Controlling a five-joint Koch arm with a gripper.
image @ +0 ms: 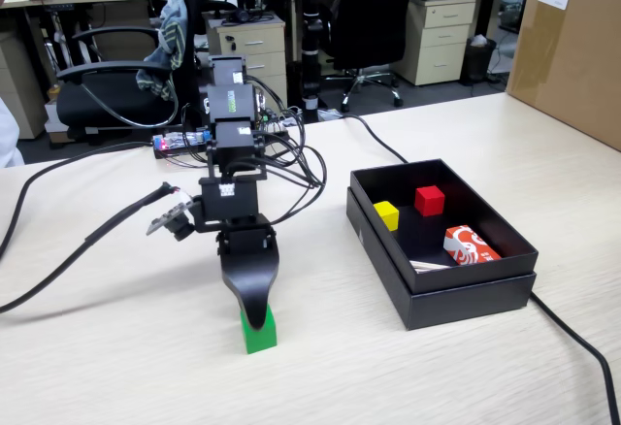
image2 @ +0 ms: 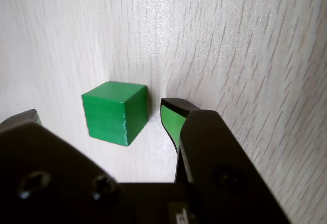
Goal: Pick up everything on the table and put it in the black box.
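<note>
A small bright green cube rests on the light wood-grain table. In the fixed view the cube shows just under the black jaws. My gripper is open and lowered over the cube, one jaw on each side with a gap to both. The right fingertip stands close beside the cube's right face; the left tip only peeks in at the left edge of the wrist view. The black box sits to the right in the fixed view, clear of the arm.
Inside the box lie a yellow cube, a red cube and a red-and-white packet. A large brown carton stands at the far right. Black cables trail across the table left of the arm and another right of the box.
</note>
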